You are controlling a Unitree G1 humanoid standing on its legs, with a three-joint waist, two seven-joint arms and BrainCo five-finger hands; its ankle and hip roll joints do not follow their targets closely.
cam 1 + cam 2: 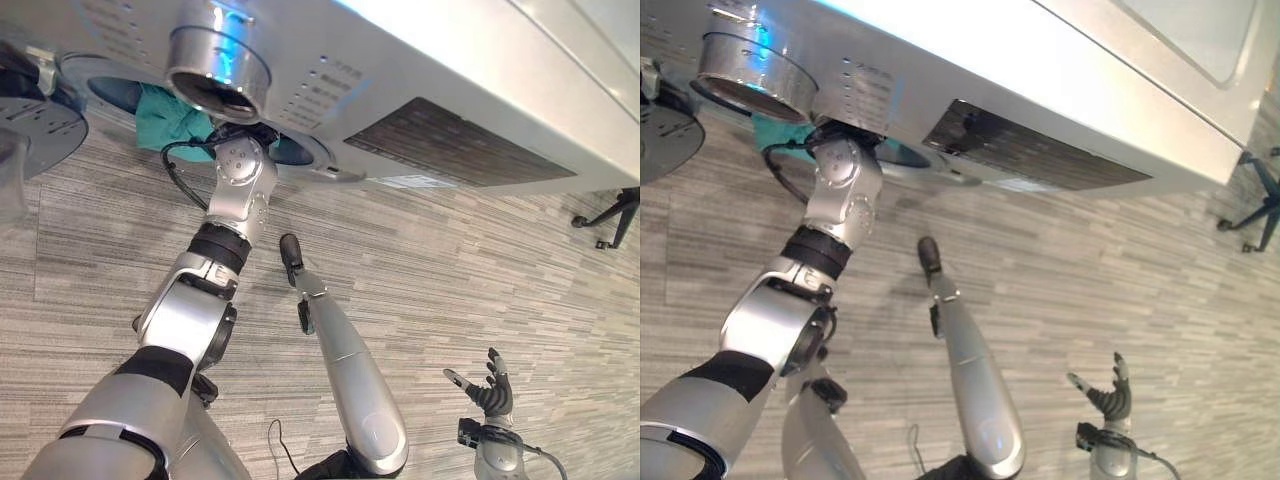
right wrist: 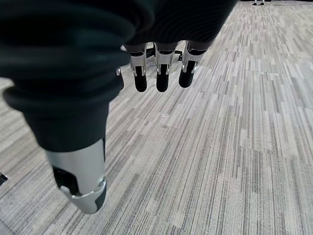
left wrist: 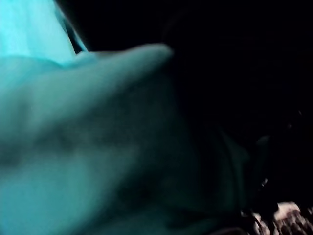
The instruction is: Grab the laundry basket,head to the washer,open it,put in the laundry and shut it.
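left arm reaching into washer (image 1: 440, 90) (teal cloth (image 1: 170, 120)) | right robot hand (image 1: 492, 392) spread

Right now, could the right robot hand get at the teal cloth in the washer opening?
Probably not as things stand. The right robot hand hangs open, low over the floor, well away from the teal cloth, and the left arm already occupies the washer opening.
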